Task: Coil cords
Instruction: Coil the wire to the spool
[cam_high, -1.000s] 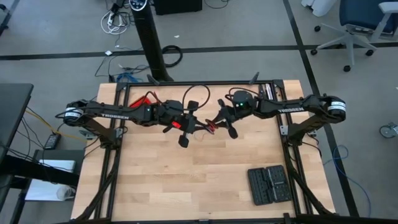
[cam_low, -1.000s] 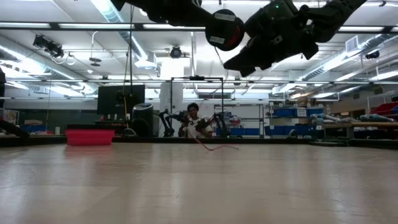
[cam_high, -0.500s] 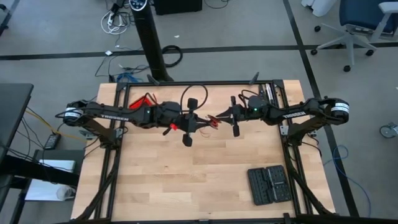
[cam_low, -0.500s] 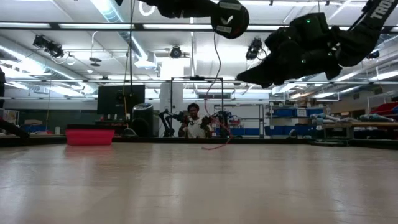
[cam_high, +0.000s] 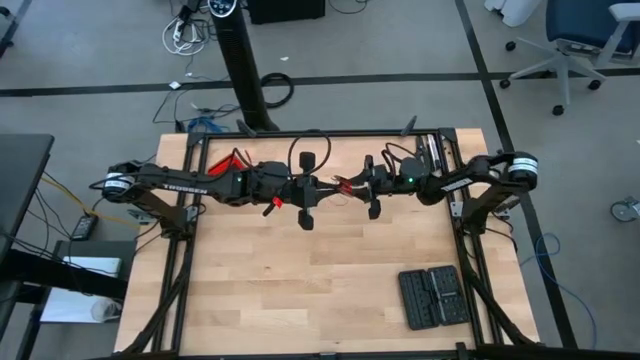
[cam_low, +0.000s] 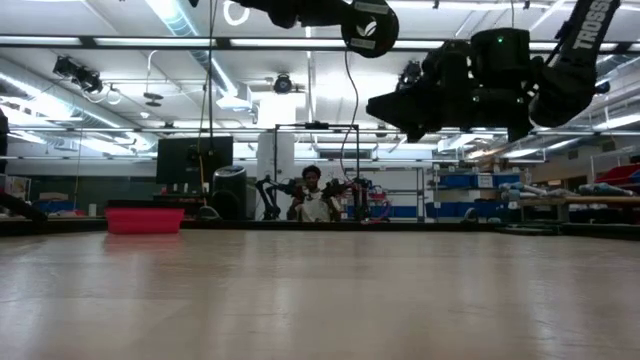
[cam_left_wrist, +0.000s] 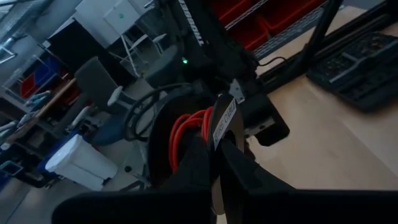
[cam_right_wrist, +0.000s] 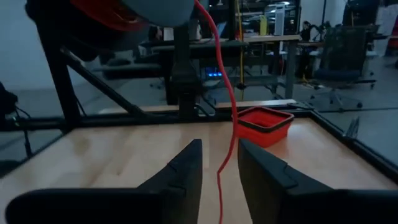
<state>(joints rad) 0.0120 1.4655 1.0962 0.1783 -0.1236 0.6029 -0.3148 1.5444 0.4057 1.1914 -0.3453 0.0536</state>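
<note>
Red wire (cam_right_wrist: 231, 106) hanging above bench (cam_high: 330, 270), loops bunched at left claw (cam_high: 305, 192), which is clamped on it. You are seeing loose strand running lengthwise between parted fingers of right claw (cam_high: 372, 190), facing close by, not yet pinching.

Two arms meeting above table (cam_high: 330, 270) centre, wire (cam_high: 345, 186) strung between them, case (cam_high: 432, 296) front right

The thin red wire (cam_right_wrist: 232, 112) runs off the frame edges at both ends in the right wrist view. The left gripper's fingers (cam_left_wrist: 205, 165) hide part of the red loops.
</note>
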